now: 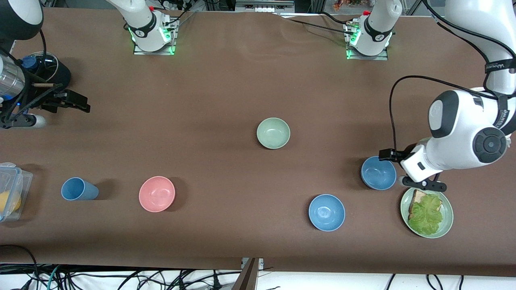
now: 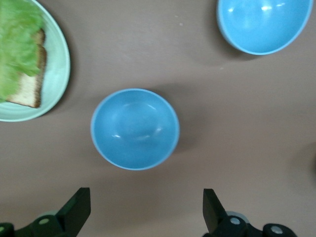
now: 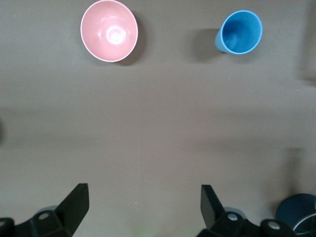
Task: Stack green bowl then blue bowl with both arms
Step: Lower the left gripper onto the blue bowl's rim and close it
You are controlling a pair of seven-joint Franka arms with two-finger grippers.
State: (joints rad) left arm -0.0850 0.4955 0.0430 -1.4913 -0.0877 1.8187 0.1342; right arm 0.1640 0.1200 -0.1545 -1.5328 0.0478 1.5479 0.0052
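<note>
green bowl: (image 1: 273, 133) mid-table, alone, upright, empty; nothing stacked in or under it yet.
blue bowl: (image 1: 378, 172) twds left arm's end of table, touching nothing; plate (image 1: 446, 221) w/ bread + lettuce just beside it at abt 4 o'clock in front view.
2nd blue bowl: (image 1: 326, 212) at abt 7 o'clock from the first, nearer the front cam; same look.
left hand: (image 2: 145, 210) released, fingers wide, hovering by the first blue bowl (image 2: 135, 129); holds nothing. In front view its fingers are plainly visible, so exact hover spot is prob. just off the bowl's rim.
right hand: (image 3: 143, 207) released, empty, over bare table at right arm's end; arm waits. Pink bowl (image 3: 109, 30) and blue cup (image 3: 240, 31) show in its wrist view, well apart from it.
progress: judged at start, no bowl lifted.
risk 1: order slip. Left hand sits by blue, and that bowl goes first.
risk 2: twin blue bowls, easy mix-up.
risk 3: plate so near; a finger coming down at the rim could nudge it or the bread.
risk 4: smooth round rim, thin pinch may slip or tip the bowl.
</note>
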